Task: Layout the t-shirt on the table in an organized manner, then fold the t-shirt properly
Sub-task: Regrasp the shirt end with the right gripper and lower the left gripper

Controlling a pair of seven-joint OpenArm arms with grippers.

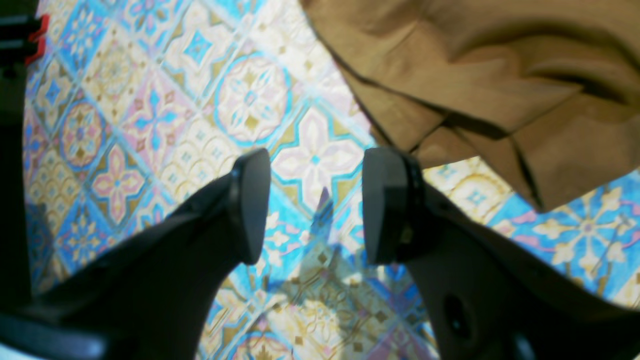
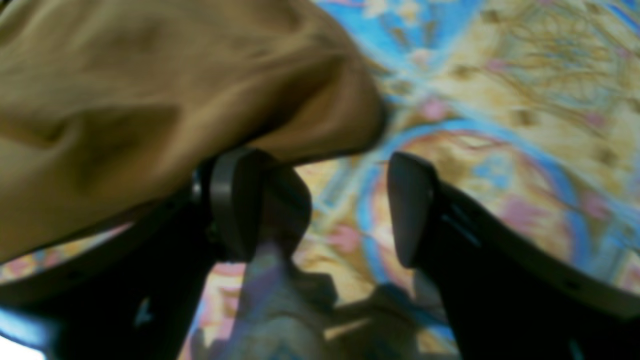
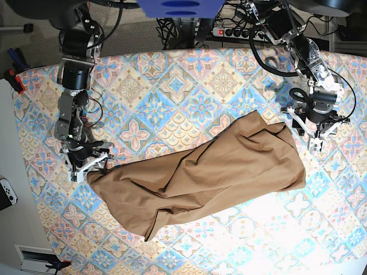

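The tan-brown t-shirt (image 3: 212, 169) lies crumpled in a long diagonal heap across the middle of the patterned table (image 3: 172, 86). My right gripper (image 3: 87, 164) stands open at the shirt's left end. In the right wrist view the t-shirt (image 2: 150, 90) bulges over the left finger (image 2: 235, 205) of the right gripper (image 2: 322, 207), and only table shows between the fingers. My left gripper (image 3: 309, 134) hovers open just off the shirt's right end. In the left wrist view the left gripper (image 1: 317, 205) holds nothing, and folded layers of the t-shirt (image 1: 475, 75) lie beyond its right finger (image 1: 387, 205).
Cables and a power strip (image 3: 229, 31) run behind the table's far edge. A white controller (image 3: 7, 192) lies off the table's left side, and a red-handled tool (image 3: 14, 77) sits near the far left corner.
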